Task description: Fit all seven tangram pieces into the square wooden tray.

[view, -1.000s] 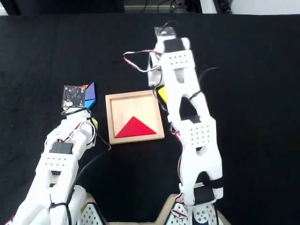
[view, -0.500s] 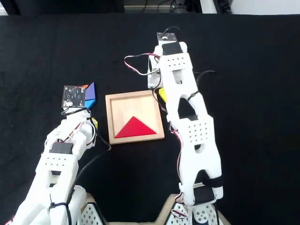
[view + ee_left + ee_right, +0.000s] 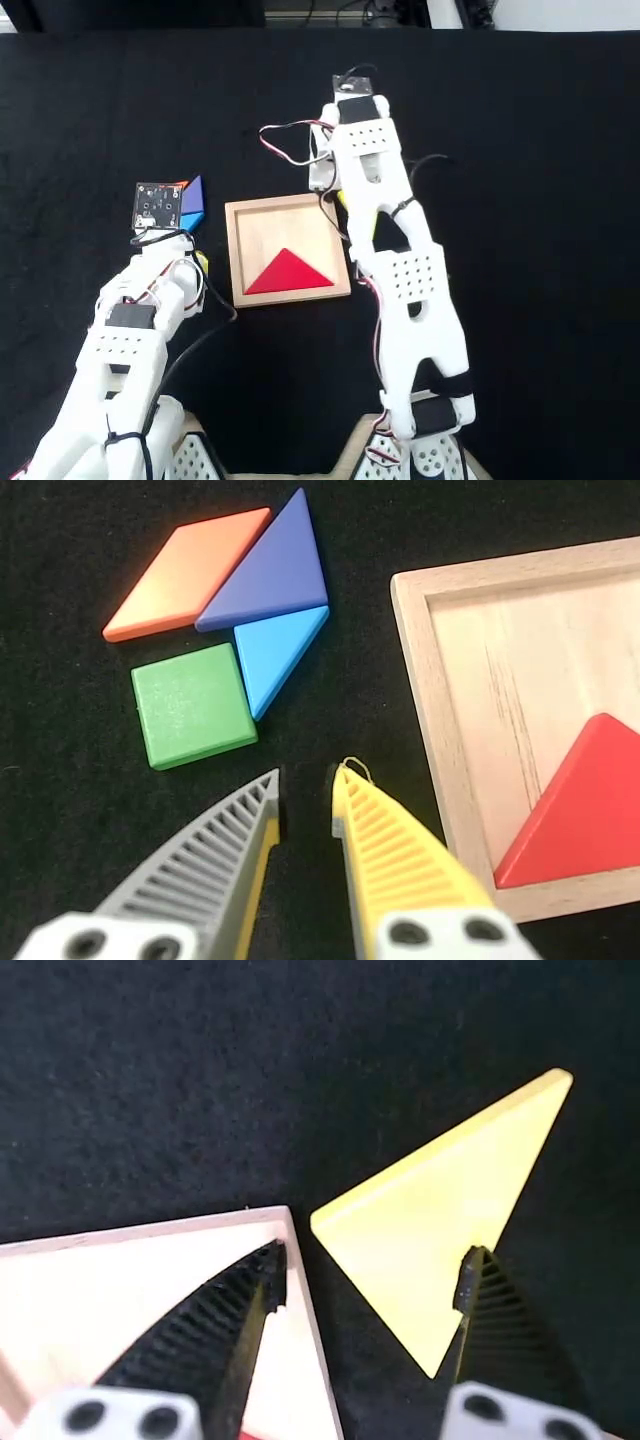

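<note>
High view: my right arm (image 3: 400,280) lies along the right side of the wooden tray (image 3: 232,255) and covers most of the yellow triangle (image 3: 347,200). Only a sliver shows by the tray's far right corner.
Tray contents: the red triangle (image 3: 288,272) lies flat inside, its long edge against the near rim.
Right gripper: in the right wrist view my right gripper (image 3: 370,1280) has its fingers spread wide and clamps nothing. One finger is over the tray's corner, the other over the yellow triangle's edge. I cannot tell whether either tip touches down.
Yellow triangle: flat on the black cloth (image 3: 150,1080), just outside that tray corner, with a thin dark gap between them. Part of one edge is hidden behind my finger.
Left gripper: my left gripper (image 3: 305,780) has its grey and yellow fingers only narrowly apart, with nothing between them. It is over bare cloth between the green square (image 3: 192,705) and the tray's rim.
Loose pieces: the orange parallelogram (image 3: 185,572), dark blue triangle (image 3: 275,570), light blue triangle (image 3: 278,655) and green square lie packed together on the cloth beside the tray.
Hidden: in the high view my left wrist's camera board (image 3: 158,205) covers the green square and nearly all of the orange piece. The two blue pieces poke out beside it.
Cut off: in the left wrist view the tray and the red triangle run past the edge.
</note>
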Robot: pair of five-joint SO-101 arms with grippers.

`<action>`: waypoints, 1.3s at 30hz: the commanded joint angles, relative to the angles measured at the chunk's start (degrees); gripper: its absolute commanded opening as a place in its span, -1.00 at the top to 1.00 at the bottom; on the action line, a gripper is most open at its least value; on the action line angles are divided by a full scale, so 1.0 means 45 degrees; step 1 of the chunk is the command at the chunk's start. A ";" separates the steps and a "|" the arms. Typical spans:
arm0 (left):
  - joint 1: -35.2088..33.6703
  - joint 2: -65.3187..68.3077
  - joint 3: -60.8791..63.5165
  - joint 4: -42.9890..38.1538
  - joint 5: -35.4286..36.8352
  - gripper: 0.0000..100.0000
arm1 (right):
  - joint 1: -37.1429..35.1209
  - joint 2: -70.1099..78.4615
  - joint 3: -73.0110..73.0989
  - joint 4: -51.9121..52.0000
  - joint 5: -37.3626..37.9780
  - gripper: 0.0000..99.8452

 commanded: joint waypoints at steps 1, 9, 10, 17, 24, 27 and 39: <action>0.0166 -0.0117 -0.0107 -0.0215 0.0039 0.79 | 0.0664 0.0049 -0.0518 0.0234 -0.0156 0.44; 0.0166 -0.0117 -0.0107 -0.0215 0.0039 0.79 | 0.1153 0.0088 -0.0400 0.0410 -0.0117 0.44; 0.0166 -0.0117 -0.0107 -0.0215 0.0039 0.79 | 0.1133 0.0088 -0.0400 0.0410 -0.0059 0.44; 0.0166 -0.0117 -0.0107 -0.0215 0.0039 0.79 | 0.1114 -0.0752 -0.1436 0.1035 0.0762 0.44; 0.0166 -0.0117 -0.0107 -0.0215 0.0039 0.79 | 0.0527 -0.1455 -0.0830 0.0684 0.0742 0.44; 0.0166 -0.0117 -0.0107 -0.0215 0.0039 0.79 | 0.0606 -0.1299 -0.0557 0.0274 0.0410 0.44; 0.0166 -0.0117 -0.0107 -0.0215 0.0039 0.79 | 0.0547 0.0147 -0.1495 0.0371 0.0313 0.44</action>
